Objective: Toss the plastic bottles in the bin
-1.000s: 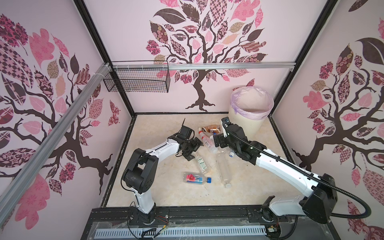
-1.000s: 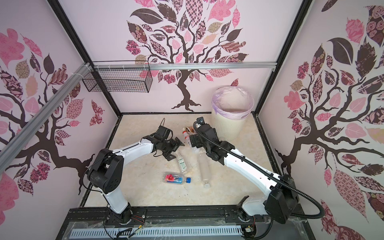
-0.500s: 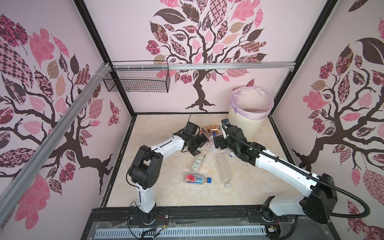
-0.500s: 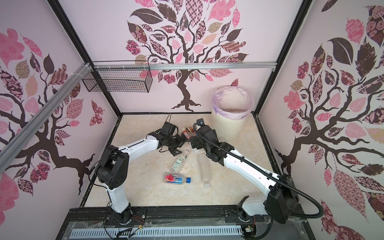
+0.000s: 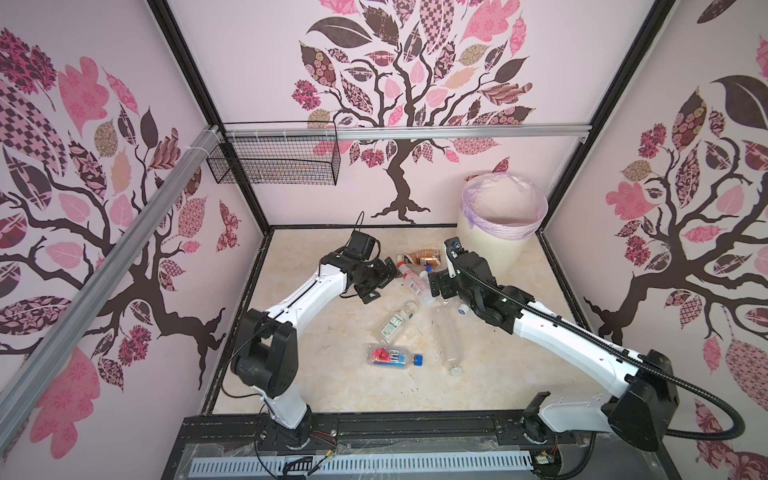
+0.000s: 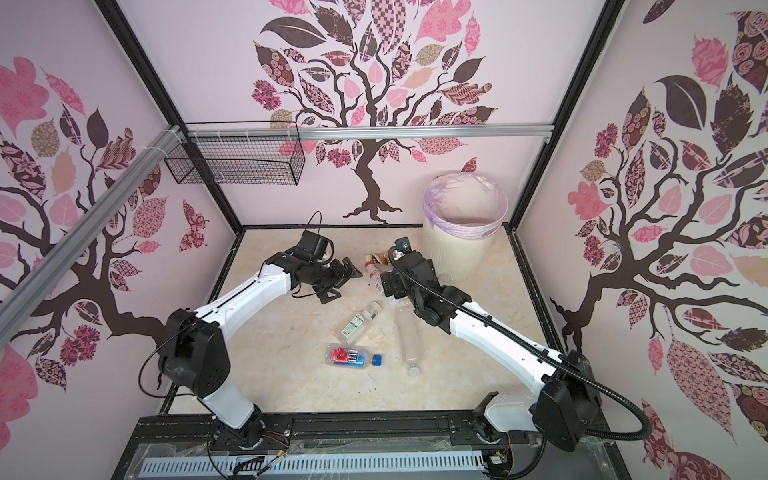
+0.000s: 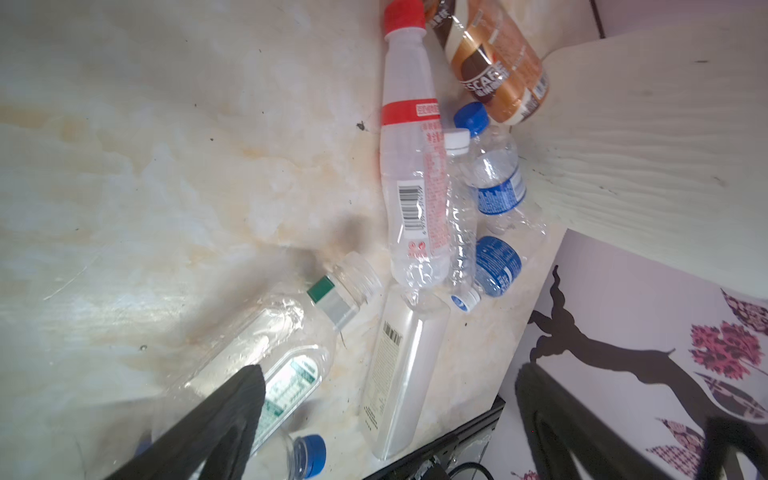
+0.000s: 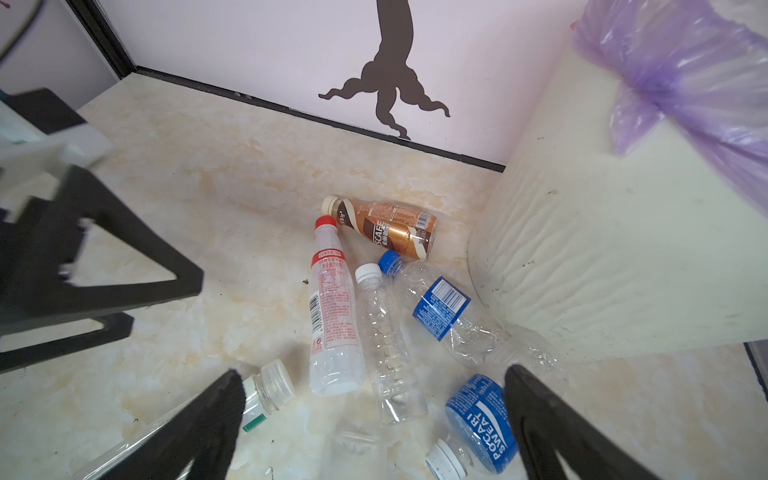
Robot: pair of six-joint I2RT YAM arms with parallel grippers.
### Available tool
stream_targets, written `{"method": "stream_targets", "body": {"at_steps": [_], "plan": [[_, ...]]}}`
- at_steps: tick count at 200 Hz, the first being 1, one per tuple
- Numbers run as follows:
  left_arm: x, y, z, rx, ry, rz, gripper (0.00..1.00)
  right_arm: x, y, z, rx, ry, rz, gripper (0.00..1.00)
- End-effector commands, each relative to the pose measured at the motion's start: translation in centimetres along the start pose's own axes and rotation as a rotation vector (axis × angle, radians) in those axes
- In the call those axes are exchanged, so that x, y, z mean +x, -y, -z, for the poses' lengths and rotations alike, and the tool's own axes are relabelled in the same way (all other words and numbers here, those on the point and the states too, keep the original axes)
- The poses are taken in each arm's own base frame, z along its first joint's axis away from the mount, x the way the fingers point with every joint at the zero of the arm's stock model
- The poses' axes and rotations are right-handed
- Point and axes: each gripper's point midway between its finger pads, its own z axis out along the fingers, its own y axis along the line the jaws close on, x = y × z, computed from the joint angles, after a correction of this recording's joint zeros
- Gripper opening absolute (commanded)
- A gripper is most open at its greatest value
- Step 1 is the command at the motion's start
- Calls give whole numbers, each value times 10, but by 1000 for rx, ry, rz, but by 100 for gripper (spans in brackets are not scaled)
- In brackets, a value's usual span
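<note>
In both top views we note both arms stretched to the far middle of the floor (image 5: 332, 374). The left gripper (image 5: 380, 281) stands wide and empty. The right gripper (image 5: 435, 286) hangs over the plastic bottles (image 5: 417, 283) heaped just beside the bin (image 5: 490, 253). Three stray bottles (image 5: 392, 326) lie apart, nearer the arm bases.

Left wrist view: jaws spread, nothing between them; the brown bottle (image 7: 494, 70) reads "SCAFE".

Right wrist view: jaws spread and empty above the blue-labelled bottle (image 8: 482, 424) marked "POCARI SWEAT".

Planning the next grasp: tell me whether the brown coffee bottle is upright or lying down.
Lying down: the brown coffee bottle rests lengthwise, its cream cap pointing away from the bin.
</note>
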Motion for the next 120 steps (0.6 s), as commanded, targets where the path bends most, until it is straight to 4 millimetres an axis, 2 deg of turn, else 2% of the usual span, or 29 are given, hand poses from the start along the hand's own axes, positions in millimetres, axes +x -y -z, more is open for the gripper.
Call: {"method": "stream_targets", "body": {"at_steps": [1, 48, 82, 120], "plan": [[20, -17, 15, -22, -19, -11, 98, -14, -1, 8, -18, 44, -39, 100], [51, -35, 23, -29, -66, -43, 98, -17, -3, 11, -29, 49, -53, 100], [70, -36, 24, -93, -56, -203, 98, -17, 0, 14, -21, 54, -59, 99], [85, -48, 21, -212, -92, -347, 98, -21, 8, 19, 14, 62, -66, 99]]}}
